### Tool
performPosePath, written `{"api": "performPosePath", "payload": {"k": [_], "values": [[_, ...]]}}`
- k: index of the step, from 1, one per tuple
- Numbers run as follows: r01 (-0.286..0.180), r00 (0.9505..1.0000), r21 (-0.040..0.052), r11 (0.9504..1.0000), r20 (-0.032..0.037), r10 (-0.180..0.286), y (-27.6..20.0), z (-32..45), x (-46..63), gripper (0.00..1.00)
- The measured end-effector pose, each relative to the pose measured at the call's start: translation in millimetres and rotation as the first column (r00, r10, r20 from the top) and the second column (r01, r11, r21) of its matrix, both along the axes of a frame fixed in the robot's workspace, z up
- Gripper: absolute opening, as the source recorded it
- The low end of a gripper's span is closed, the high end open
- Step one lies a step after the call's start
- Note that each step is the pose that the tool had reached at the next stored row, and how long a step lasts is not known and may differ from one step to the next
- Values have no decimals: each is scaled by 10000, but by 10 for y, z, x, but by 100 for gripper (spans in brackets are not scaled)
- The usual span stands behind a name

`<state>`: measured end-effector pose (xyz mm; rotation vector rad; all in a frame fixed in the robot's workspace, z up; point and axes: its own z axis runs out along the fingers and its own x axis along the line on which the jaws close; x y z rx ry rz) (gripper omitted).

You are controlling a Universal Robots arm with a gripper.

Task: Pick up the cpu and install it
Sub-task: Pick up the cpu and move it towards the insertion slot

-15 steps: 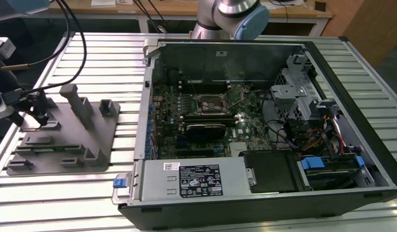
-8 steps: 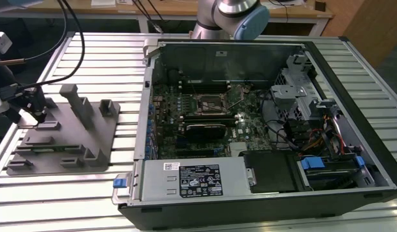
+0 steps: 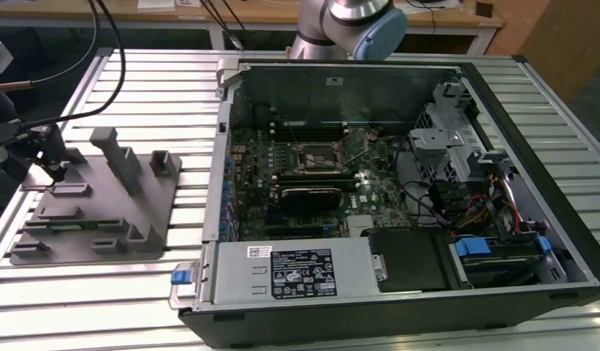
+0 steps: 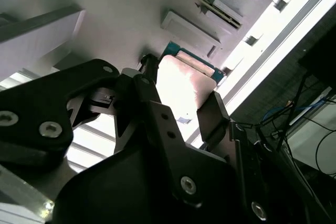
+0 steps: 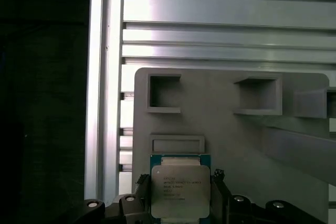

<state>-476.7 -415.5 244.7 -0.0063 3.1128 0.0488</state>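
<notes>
One black two-fingered gripper [image 3: 57, 174] hangs at the exterior view's left over the grey plastic holder tray [image 3: 156, 196], jaws clamped on opposite edges of the small silver-topped square cpu [image 5: 180, 192], probably sparing its underside. Rightwards, the open black computer case [image 3: 378, 325] lies flat, its metal-framed socket [image 3: 314, 155] facing up, ready.

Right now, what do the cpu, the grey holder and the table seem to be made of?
The cpu: shiny silver metal lid on a green board rim. The holder: matte, uniform grey, probably plastic. The table: likely aluminium, judging by bright ribbed slats with glare.
</notes>
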Motion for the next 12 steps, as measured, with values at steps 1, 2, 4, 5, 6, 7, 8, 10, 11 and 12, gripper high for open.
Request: {"api": "performPosePath", "payload": {"k": [1, 2, 4, 5, 6, 7, 8, 10, 11, 12], "values": [[0, 10000, 0, 10000, 2, 0, 0, 13, 0, 55], [-1, 10000, 0, 10000, 6, 1, 0, 25, 0, 55], [-1, 10000, 0, 10000, 10, 1, 0, 50, 0, 55], [0, 10000, 0, 10000, 12, 0, 0, 63, 0, 55], [0, 10000, 0, 10000, 13, 0, 0, 76, 0, 55], [-1, 10000, 0, 10000, 15, 1, 0, 89, 0, 55], [0, 10000, 0, 10000, 17, 0, 0, 100, 0, 55], [-1, 10000, 0, 10000, 21, 1, 0, 123, 0, 55], [0, 10000, 0, 10000, 23, 0, 0, 134, 0, 55], [0, 10000, 0, 10000, 25, 0, 0, 145, 0, 55]]}}
